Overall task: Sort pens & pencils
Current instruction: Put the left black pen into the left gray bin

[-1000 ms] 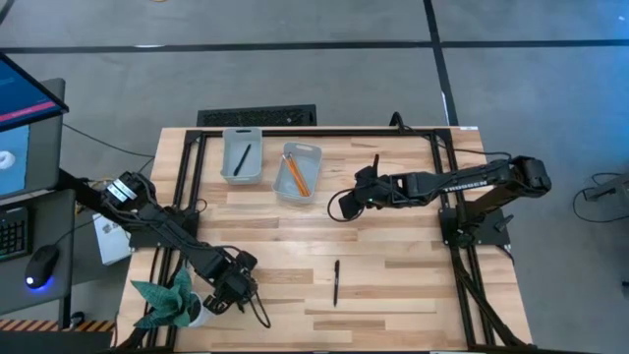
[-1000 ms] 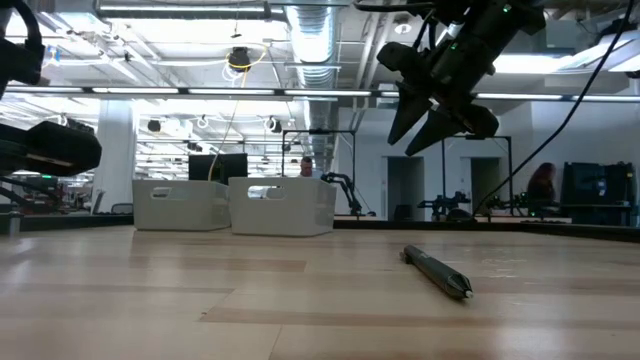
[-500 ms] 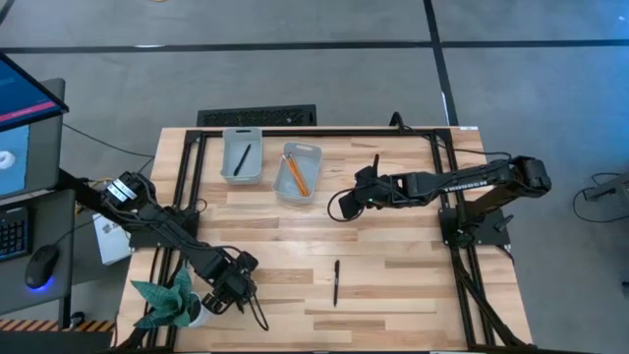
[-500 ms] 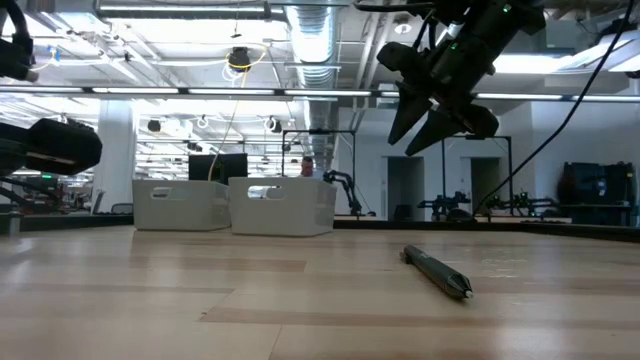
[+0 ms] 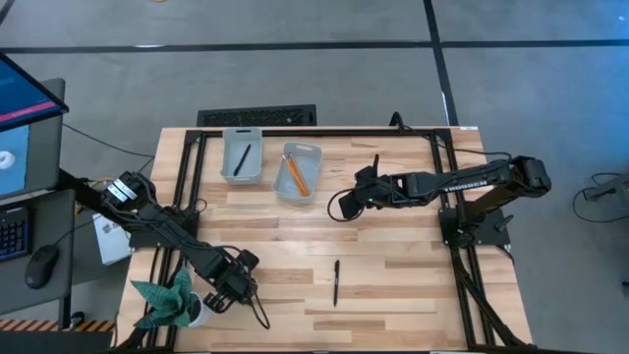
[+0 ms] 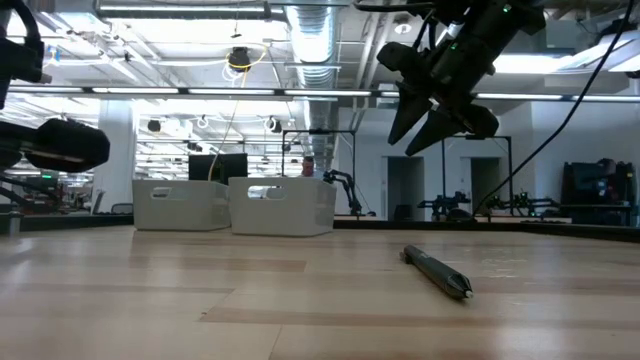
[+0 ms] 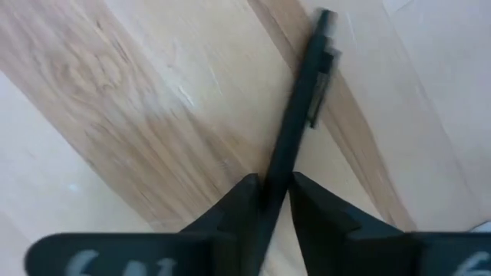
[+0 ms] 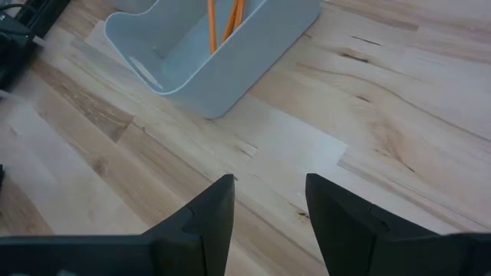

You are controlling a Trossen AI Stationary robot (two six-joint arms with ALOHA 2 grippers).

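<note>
Near the table's near left corner, my left gripper [image 5: 231, 283] is down on the table, shut on a black pen [image 7: 303, 84] that the high view does not show. A second black pen [image 5: 335, 282] lies flat on the wood near the middle front. Another pen [image 5: 243, 157] lies in the left grey bin [image 5: 227, 157]. Orange pencils [image 5: 295, 175] lie in the right grey bin [image 5: 310, 155]. My right gripper [image 5: 344, 206] hangs open above the table, just near of the pencil bin, with nothing between its fingers [image 8: 215, 207]. My left gripper pinches the pen's barrel [image 7: 278, 157] between its two fingers, well away from the clip end [image 7: 321, 46]. The fingers come from above and lie across the pen. The pen lies along the wood; whatever lies behind the fingers is hidden by the gripper.
A green plant-like thing [image 5: 172, 300] stands at the near left corner beside my left arm. A dark keyboard [image 5: 257, 117] lies beyond the far edge. Bare wood spreads between the bins and the loose pen [image 6: 437, 271].
</note>
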